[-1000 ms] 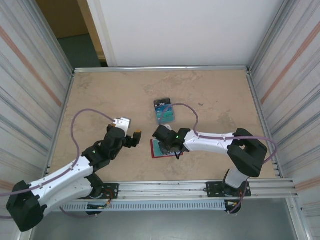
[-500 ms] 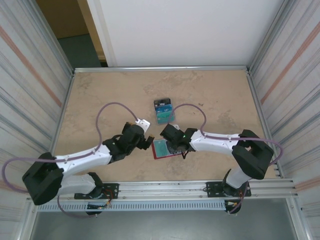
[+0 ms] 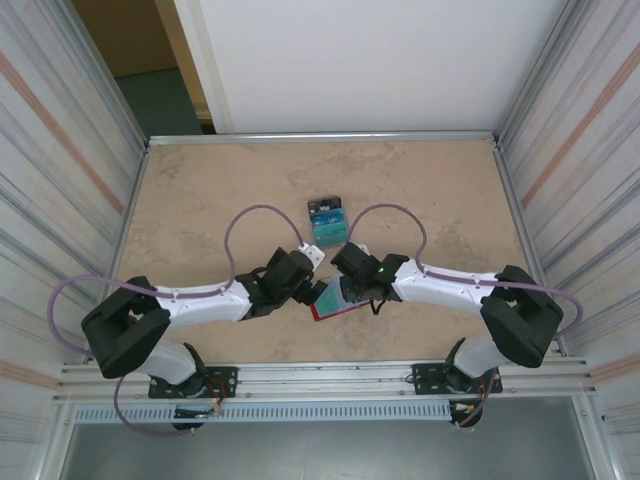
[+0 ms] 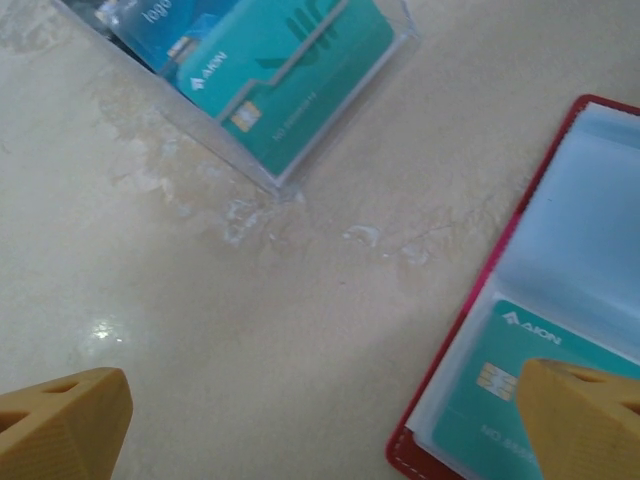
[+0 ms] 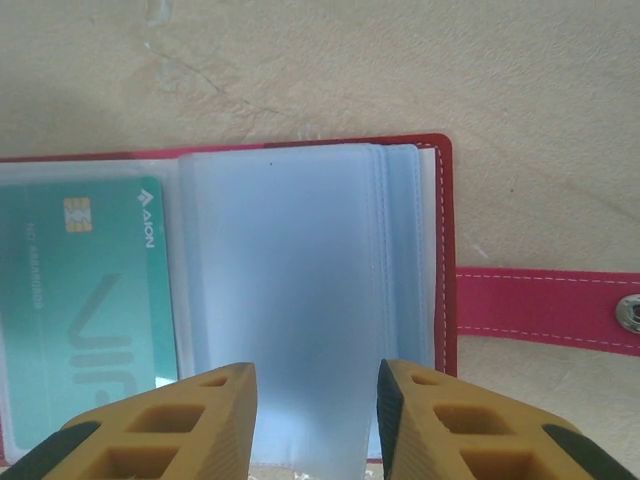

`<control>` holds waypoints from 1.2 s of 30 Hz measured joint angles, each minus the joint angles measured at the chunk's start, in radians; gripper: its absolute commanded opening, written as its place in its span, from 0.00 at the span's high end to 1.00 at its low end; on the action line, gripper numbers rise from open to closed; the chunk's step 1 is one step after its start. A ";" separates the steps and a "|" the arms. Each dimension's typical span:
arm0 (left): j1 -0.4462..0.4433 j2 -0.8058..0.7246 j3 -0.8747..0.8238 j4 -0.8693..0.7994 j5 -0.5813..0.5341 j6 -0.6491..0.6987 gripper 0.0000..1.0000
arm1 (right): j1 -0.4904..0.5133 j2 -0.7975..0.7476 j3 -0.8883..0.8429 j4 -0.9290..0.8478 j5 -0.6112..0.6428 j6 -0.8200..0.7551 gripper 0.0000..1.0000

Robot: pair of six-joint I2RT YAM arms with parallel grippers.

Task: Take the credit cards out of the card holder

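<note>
The red card holder lies open on the table between both grippers. Its pale clear sleeves are fanned out, and a teal credit card sits in the left sleeve. The snap tab sticks out to the right. My right gripper hovers over the sleeves with its jaws partly open and nothing pinched between them. My left gripper is wide open over bare table beside the holder's red edge, its right finger above the teal card. More credit cards lie stacked in a clear tray.
The clear tray of blue and teal cards sits just beyond the holder. Metal rails border the table's near edge, and corrugated walls stand on both sides. Purple cables arch over both arms.
My left arm has stretched out to the right and lowered, bringing its open gripper beside the card holder. The right gripper has shifted slightly right over the sleeves.
</note>
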 measured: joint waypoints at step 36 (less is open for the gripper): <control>-0.008 0.062 -0.024 -0.035 -0.161 -0.059 0.01 | -0.126 0.024 -0.064 0.259 -0.520 0.122 0.67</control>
